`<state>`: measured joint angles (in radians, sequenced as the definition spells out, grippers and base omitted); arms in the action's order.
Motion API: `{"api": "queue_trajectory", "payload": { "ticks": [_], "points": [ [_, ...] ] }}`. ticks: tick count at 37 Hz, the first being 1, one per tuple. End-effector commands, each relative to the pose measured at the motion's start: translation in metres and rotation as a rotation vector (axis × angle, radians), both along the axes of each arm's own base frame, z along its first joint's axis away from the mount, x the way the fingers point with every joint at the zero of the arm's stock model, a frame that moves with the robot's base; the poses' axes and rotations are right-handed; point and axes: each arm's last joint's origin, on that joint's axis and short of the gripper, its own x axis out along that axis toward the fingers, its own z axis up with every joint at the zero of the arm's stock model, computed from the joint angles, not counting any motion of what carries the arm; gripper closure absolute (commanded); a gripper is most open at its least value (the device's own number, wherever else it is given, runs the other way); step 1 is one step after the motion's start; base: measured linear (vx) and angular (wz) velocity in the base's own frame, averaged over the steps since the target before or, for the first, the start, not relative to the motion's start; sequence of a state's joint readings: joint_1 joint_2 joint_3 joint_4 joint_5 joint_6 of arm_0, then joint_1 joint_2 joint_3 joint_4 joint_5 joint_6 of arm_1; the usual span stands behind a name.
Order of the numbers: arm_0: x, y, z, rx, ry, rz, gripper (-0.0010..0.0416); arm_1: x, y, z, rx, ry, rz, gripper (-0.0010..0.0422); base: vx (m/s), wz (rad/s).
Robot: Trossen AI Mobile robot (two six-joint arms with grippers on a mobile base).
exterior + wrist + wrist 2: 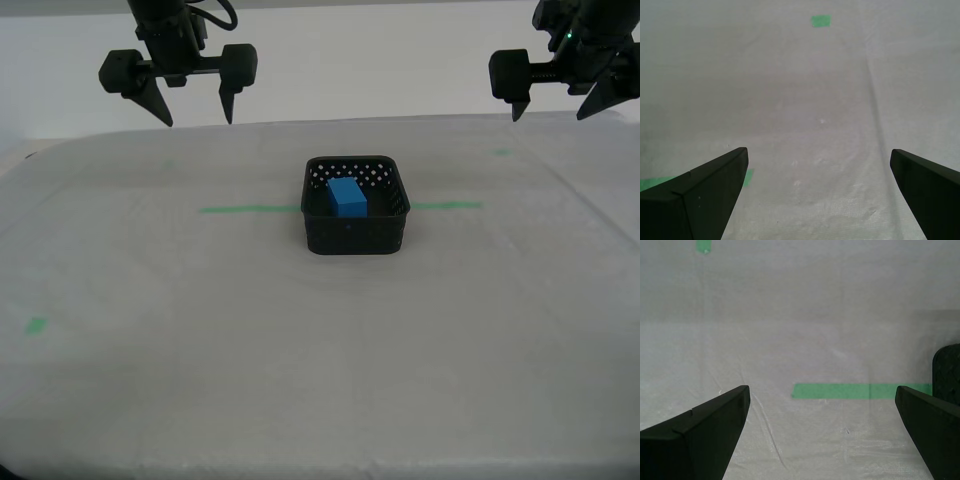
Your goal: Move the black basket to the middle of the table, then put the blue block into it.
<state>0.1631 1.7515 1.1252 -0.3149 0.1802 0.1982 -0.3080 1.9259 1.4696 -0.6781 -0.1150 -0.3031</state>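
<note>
Exterior view: blue block (pixel 348 196) inside black basket (pixel 355 205), both grippers wide open and empty, best kept high, away from it.

The table (pixel 150 380) wears a whitish-grey cloth, faintly creased. Between the spread fingers of my second gripper (pixel 822 389) a green tape line (pixel 860 390) runs crosswise, reaching the black basket (pixel 947 372), which sits on the cloth just beyond one fingertip. A small green mark (pixel 703 245) lies far ahead. Beyond my first gripper (pixel 818 150), also spread, lies bare cloth with another green mark (pixel 820 20) far ahead.
</note>
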Motion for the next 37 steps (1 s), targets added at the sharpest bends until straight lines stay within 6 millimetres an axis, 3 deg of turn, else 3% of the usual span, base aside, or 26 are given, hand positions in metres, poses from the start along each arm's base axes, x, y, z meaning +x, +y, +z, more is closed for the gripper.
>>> {"api": "queue_trajectory", "payload": {
  "ticks": [1, 37],
  "points": [
    [0.0000, 0.0001, 0.0003, -0.001, -0.002, -0.002, 0.0007, 0.0000, 0.0001, 0.0002, 0.004, -0.001, -0.001, 0.0012, 0.000, 0.000],
    [0.0000, 0.0001, 0.0003, -0.001, -0.002, -0.002, 0.0007, 0.0000, 0.0001, 0.0002, 0.004, -0.001, -0.001, 0.0012, 0.000, 0.000]
  ]
}}
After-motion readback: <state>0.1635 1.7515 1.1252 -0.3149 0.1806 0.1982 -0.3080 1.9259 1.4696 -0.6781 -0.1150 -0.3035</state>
